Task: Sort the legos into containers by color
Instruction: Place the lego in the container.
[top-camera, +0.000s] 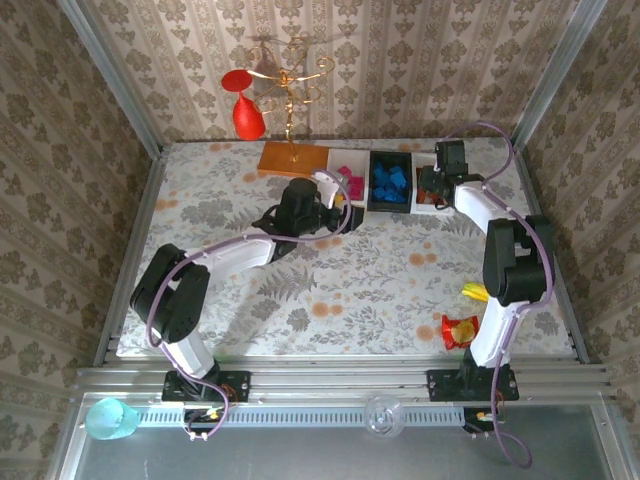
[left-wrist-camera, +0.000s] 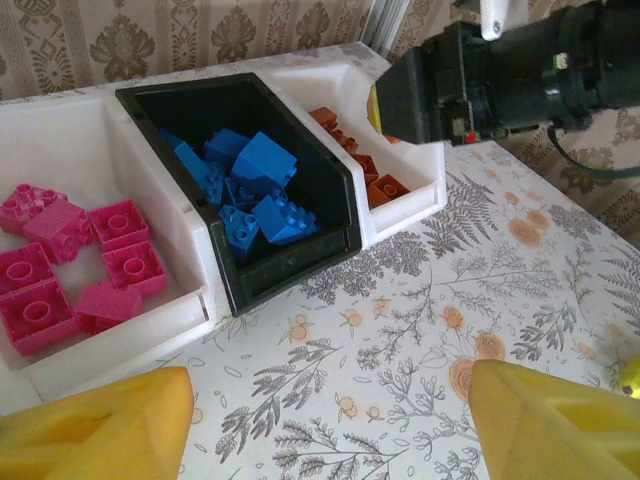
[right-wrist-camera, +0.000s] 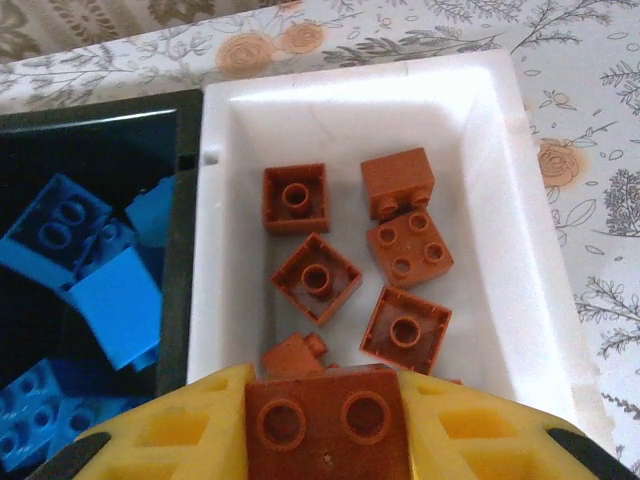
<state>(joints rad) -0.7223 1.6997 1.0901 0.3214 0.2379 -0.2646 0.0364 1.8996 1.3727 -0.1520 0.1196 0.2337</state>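
Three containers stand side by side at the back of the table. The left white tray (left-wrist-camera: 110, 340) holds magenta-pink legos (left-wrist-camera: 70, 265). The black tray (left-wrist-camera: 290, 270) holds blue legos (left-wrist-camera: 255, 190). The right white tray (right-wrist-camera: 540, 250) holds several orange-brown legos (right-wrist-camera: 318, 278). My right gripper (right-wrist-camera: 328, 430) hangs over that tray's near end, shut on an orange-brown lego (right-wrist-camera: 328, 420) with its studs facing the camera. My left gripper (left-wrist-camera: 330, 420) is open over bare tablecloth in front of the trays, with nothing between its yellow fingers (left-wrist-camera: 100, 425).
A gold stand on an orange-brown base (top-camera: 293, 157), with red pieces (top-camera: 247, 115) hanging from it, stands left of the trays. A red-yellow snack packet (top-camera: 460, 330) and a small yellow item (top-camera: 474, 292) lie near the right arm's base. The right arm (left-wrist-camera: 520, 70) reaches over the rightmost tray.
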